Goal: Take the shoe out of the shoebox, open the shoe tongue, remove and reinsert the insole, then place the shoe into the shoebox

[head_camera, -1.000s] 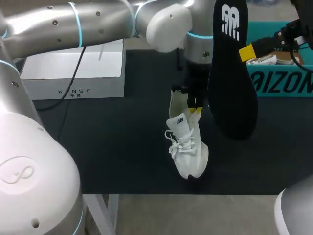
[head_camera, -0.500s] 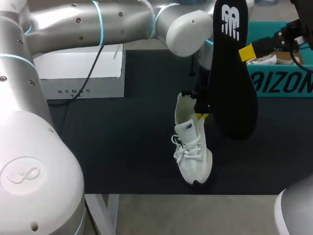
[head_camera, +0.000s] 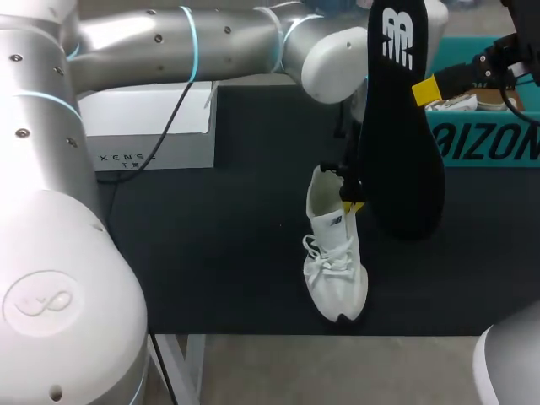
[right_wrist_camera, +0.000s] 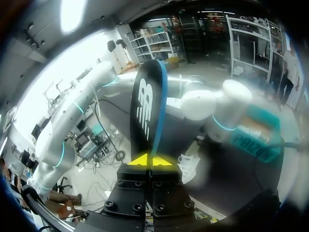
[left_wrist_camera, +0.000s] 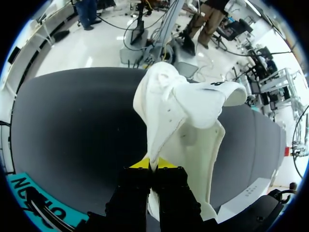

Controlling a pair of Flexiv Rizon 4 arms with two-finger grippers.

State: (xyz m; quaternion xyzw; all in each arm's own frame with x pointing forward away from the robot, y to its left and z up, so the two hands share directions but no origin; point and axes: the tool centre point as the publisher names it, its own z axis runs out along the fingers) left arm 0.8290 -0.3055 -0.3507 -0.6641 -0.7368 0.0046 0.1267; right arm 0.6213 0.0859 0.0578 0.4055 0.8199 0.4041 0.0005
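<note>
Mid-frame over the black mat (head_camera: 211, 245), left gripper (head_camera: 348, 201) pinches the white sneaker (head_camera: 336, 270) by its collar, right gripper (head_camera: 422, 89) at upper right clamps the pulled black insole (head_camera: 401, 143): removal done, reinsertion and boxing left.

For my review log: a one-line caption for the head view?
Left gripper pinches the white shoe; right gripper holds the black insole beside it.
</note>
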